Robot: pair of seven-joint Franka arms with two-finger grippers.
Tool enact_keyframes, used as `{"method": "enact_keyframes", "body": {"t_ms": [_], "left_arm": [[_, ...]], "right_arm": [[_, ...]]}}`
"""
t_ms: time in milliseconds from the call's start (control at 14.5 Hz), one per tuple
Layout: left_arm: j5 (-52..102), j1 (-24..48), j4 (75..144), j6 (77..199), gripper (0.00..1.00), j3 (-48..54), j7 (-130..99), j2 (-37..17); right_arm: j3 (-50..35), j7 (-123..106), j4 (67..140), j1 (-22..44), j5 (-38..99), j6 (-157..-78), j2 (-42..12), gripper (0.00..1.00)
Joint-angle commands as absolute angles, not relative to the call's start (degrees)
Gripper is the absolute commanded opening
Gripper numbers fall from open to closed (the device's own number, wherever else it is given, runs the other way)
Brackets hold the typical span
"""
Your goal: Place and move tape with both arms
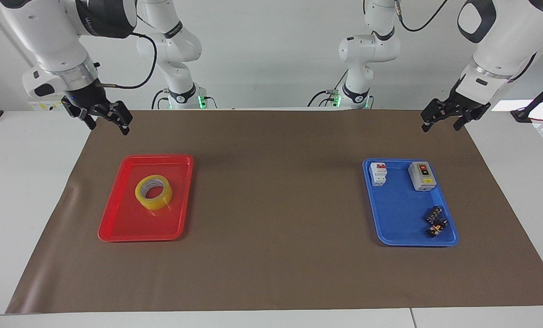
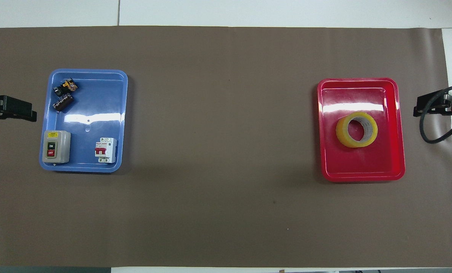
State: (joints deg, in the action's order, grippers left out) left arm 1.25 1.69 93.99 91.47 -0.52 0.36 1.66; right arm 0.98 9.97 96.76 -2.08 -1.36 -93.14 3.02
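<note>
The yellow tape roll (image 1: 153,192) lies flat in the red tray (image 1: 134,223) toward the right arm's end of the table. It also shows in the overhead view (image 2: 356,129), in the red tray (image 2: 362,167). My right gripper (image 1: 109,129) is open and empty, raised over the mat's side edge at the right arm's end, apart from the tray. It shows at the overhead view's edge (image 2: 419,108). My left gripper (image 1: 440,128) is open and empty, raised over the mat's side edge at the left arm's end (image 2: 25,112), and waits.
A blue tray (image 1: 398,214) toward the left arm's end holds a grey switch box (image 1: 422,176), a white breaker (image 1: 378,173) and small dark parts (image 1: 436,221). A brown mat (image 1: 276,205) covers the table. Two smaller white arms stand at the back.
</note>
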Motion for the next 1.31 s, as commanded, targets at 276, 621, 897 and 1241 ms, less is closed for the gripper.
{"method": "enact_keyframes", "body": {"t_ms": [276, 621, 897, 1241], "left_arm": [[2.4, 0.4, 94.3, 90.9, 1.0, 0.2, 1.3, 2.4], [2.4, 0.4, 94.3, 90.9, 1.0, 0.2, 1.3, 2.4], [2.4, 0.4, 94.3, 90.9, 1.0, 0.2, 1.3, 2.5], [2.4, 0.4, 94.3, 90.9, 1.0, 0.2, 1.3, 2.5]], "right_arm": [[0.5, 10.7, 97.5, -2.5, -1.4, -92.5, 3.7, 1.0], [0.6, 9.9, 97.4, -2.6, -1.4, -91.9, 3.6, 1.0], [1.1, 8.1, 97.4, -1.9, -1.4, -91.1, 3.5, 1.0], [6.0, 8.0, 97.0, 3.1, -1.5, -91.2, 3.3, 1.0]]}}
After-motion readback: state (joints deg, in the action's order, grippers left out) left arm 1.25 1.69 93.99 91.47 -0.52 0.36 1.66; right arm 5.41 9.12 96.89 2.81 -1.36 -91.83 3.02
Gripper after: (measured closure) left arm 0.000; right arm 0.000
